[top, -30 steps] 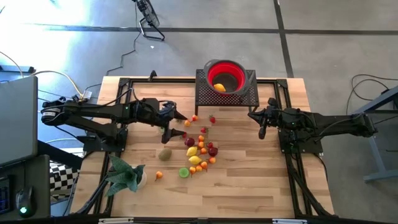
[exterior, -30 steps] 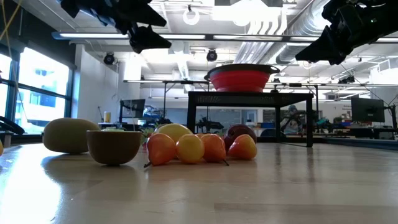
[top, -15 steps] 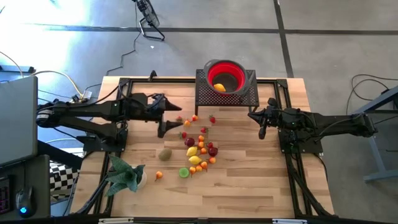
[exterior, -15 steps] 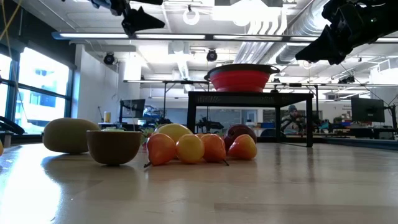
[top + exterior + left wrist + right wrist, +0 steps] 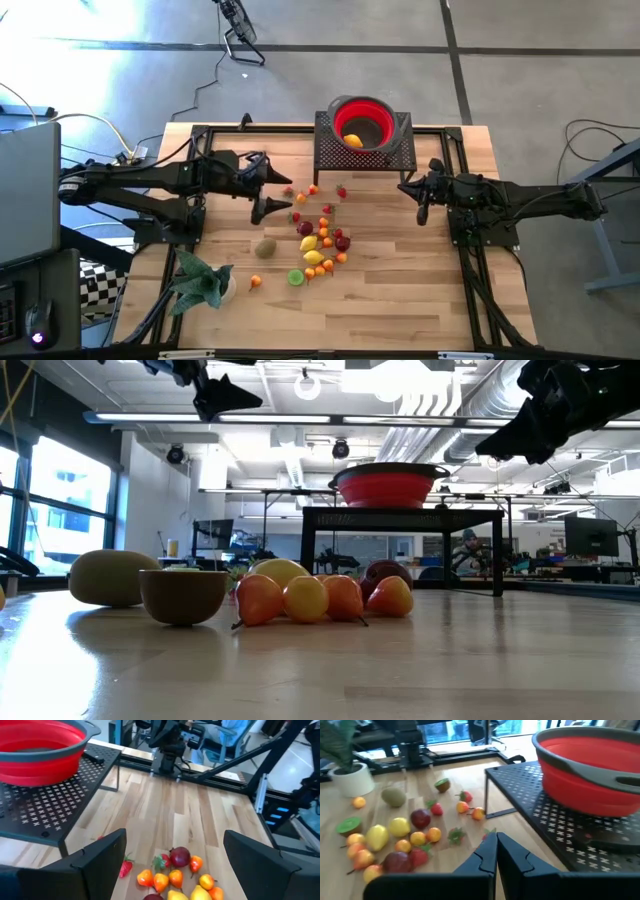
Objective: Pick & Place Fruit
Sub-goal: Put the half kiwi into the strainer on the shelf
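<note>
The job looks barely begun. The red bowl (image 5: 363, 122) sits on a black mesh stand (image 5: 340, 155) at the far edge of the wooden table (image 5: 400, 290), and from above only 1 yellow fruit (image 5: 353, 140) shows inside it. Almost all the rest of the fruit (image 5: 318, 240) lies loose on the table in front of the stand: a cluster of small orange, yellow and dark-red pieces, a strawberry (image 5: 341, 192) nearer the stand, a brown kiwi (image 5: 265, 247) and a green half kiwi (image 5: 295, 277) on the left side of the cluster, and 1 small orange (image 5: 255, 282) off near the potted plant (image 5: 200, 280).

The left gripper (image 5: 277, 197) hangs above the table just left of the cluster, its fingers spread wide apart and nothing between them; its wrist camera looks down between those fingers (image 5: 97, 857) at the fruit (image 5: 175, 875) below and the bowl (image 5: 40, 745) beyond. In my judgement it is lining up for a pick, with no piece chosen that I can tell.

The right gripper (image 5: 420, 200) waits to the right of the stand, fingers pressed together and empty, well apart from the fruit.

So about 1 piece is placed, and roughly 2 dozen are left to lift and drop into the bowl.
</note>
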### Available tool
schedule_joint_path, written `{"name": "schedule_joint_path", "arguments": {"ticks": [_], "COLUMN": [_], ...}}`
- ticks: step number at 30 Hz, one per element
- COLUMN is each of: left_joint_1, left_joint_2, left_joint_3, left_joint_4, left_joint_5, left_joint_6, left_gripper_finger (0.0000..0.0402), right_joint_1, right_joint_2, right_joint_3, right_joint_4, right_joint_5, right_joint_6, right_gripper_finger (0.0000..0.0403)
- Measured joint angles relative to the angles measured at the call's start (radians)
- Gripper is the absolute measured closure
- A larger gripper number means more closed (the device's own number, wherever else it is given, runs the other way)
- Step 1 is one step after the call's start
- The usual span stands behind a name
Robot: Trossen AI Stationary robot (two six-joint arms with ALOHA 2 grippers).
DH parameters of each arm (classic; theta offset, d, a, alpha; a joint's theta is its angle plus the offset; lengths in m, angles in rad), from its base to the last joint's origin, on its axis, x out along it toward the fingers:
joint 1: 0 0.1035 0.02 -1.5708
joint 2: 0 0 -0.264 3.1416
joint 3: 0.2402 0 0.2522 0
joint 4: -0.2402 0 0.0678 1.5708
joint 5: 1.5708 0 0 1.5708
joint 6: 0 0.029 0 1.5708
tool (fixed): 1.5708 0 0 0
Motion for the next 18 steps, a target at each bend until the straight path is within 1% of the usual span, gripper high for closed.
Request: {"name": "schedule_joint_path", "arguments": {"ticks": [3, 9, 13, 18], "left_joint_1": [0.0, 0.0, 0.0, 0.0], "left_joint_2": [0.0, 0.0, 0.0, 0.0], "left_joint_3": [0.0, 0.0, 0.0, 0.0], "left_joint_4": [0.0, 0.001, 0.0, -0.037], "left_joint_5": [0.025, 0.024, -0.006, -0.099], "left_joint_6": [-0.014, -0.103, -0.181, -0.179], "left_gripper_finger": [0.0073, 0.0073, 0.0073, 0.0073], "right_joint_1": [0.0, 0.0, 0.0, 0.0], "right_joint_2": [0.0, 0.0, 0.0, 0.0], "right_joint_3": [0.0, 0.0, 0.0, 0.0], "right_joint_4": [0.0, 0.0, 0.0, 0.0], "right_joint_5": [-0.021, -0.022, -0.021, -0.022], "right_joint_6": [-0.001, -0.001, 0.012, 0.025], "right_gripper_finger": [0.04, 0.04, 0.04, 0.04]}}
